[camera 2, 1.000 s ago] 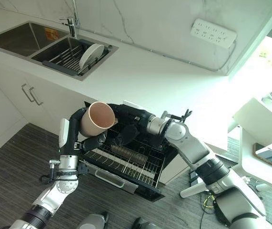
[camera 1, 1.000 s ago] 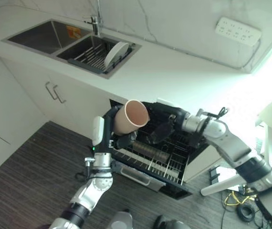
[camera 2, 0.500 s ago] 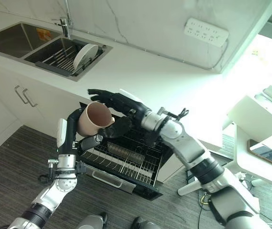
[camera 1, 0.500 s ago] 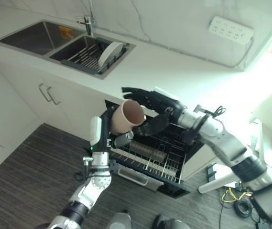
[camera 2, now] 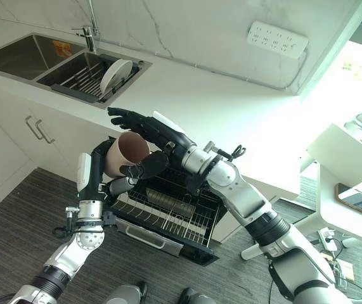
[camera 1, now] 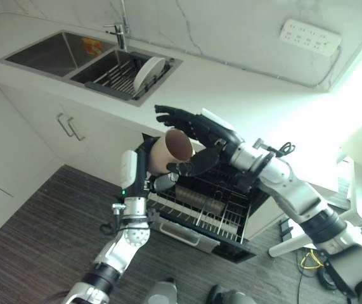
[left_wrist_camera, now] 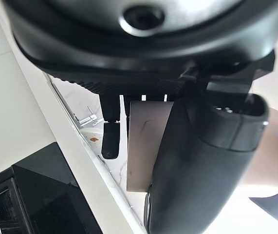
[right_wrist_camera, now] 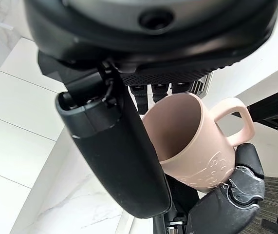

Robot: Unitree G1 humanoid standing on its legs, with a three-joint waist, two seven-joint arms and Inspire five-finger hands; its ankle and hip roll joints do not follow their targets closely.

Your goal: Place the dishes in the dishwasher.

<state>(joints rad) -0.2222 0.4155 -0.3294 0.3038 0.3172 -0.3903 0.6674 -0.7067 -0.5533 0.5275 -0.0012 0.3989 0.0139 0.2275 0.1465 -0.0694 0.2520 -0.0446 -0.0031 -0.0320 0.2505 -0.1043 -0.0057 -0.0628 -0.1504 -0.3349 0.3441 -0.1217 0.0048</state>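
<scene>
One pink mug (camera 1: 170, 149) is held up above the pulled-out dishwasher rack (camera 1: 203, 212), its mouth tipped toward the robot's right. The left hand (camera 1: 148, 166) has its fingers and thumb curled round the mug's body from below and behind; in the right wrist view those dark fingers clasp the mug's lower side, with the handle (right_wrist_camera: 233, 118) free on the far side. The right hand (camera 2: 144, 136) reaches in from the other side, fingers straight and spread above the mug's rim, thumb (camera 2: 148, 167) stretched under its mouth. It is spread wide and grips nothing, sitting just beside the rim; whether it touches the mug I cannot tell.

Below the mug, the rack's wire tines stand over a dark cylinder (camera 1: 198, 199) lying on its side among them. The rack juts out from the white cabinet front under the counter (camera 1: 244, 104).

Farther back and to the left, a double sink (camera 1: 63, 56) is set into the counter, and a white plate (camera 1: 152, 71) stands on edge in a wire drainer (camera 1: 118, 75) inside the nearer basin. A tap (camera 1: 121, 28) rises behind it. On the wall beyond, a white power strip (camera 1: 310, 37) is mounted.
</scene>
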